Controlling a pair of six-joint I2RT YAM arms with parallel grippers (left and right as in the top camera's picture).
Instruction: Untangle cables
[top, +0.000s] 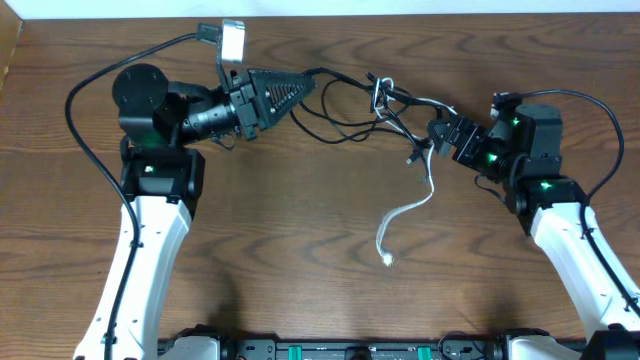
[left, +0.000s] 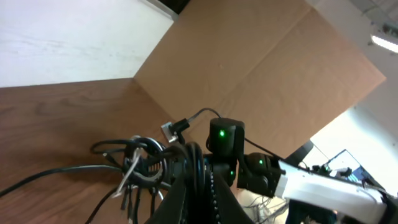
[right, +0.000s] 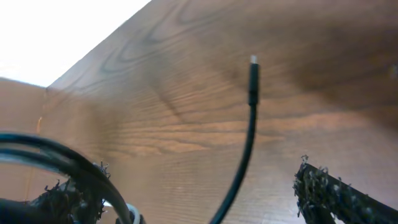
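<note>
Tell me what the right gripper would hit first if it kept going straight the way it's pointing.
Most likely the black cable lying between the open fingers of the right gripper, its plug end ahead. Past that, the knot of cables lies roughly in line, though height is unclear.

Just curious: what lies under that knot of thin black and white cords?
Only the brown wooden table shows around and through the knot of thin black and white cords; whatever sits directly beneath the crossing strands is covered.

Wooden table (top: 300, 250), cardboard panel (left: 261, 68)
</note>
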